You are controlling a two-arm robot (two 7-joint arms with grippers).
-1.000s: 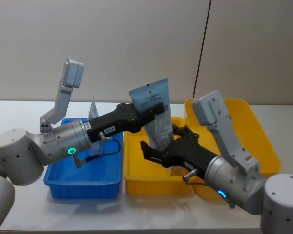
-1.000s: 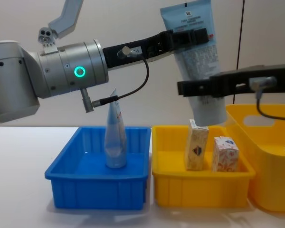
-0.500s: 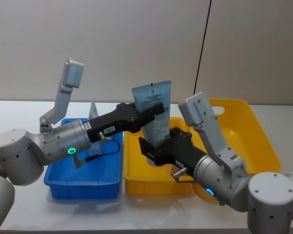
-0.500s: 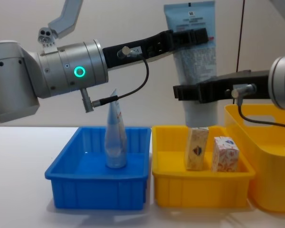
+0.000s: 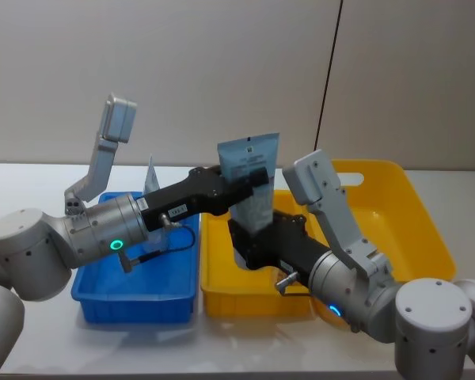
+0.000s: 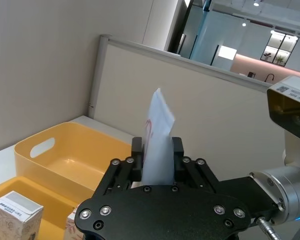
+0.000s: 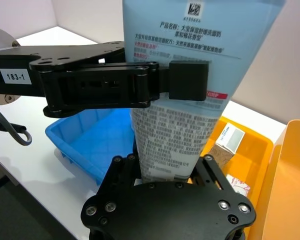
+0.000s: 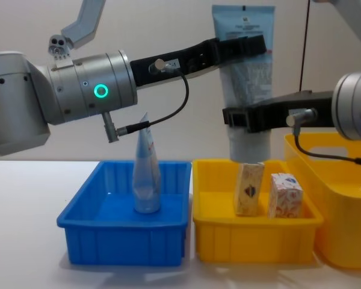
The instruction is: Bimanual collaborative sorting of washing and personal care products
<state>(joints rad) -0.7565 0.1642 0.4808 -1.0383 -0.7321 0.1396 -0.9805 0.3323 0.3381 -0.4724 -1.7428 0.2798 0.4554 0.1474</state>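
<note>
A pale blue squeeze tube hangs cap-down above the yellow tray. My left gripper is shut on its upper part, just under the crimped end, seen also in the left wrist view. My right gripper is closing on the tube's lower body just above the cap, a finger on each side of the tube. A second tube stands upright in the blue tray. Two small cartons stand in the yellow tray.
A big yellow handled basket sits right of the yellow tray, touching it. The three containers stand in a row near the table's front edge. Bare white tabletop lies left of and behind the blue tray.
My right gripper has moved left and in from beside the tube until its fingers flank the lower body. The left gripper has stayed still, and the tube hangs slightly more upright.
</note>
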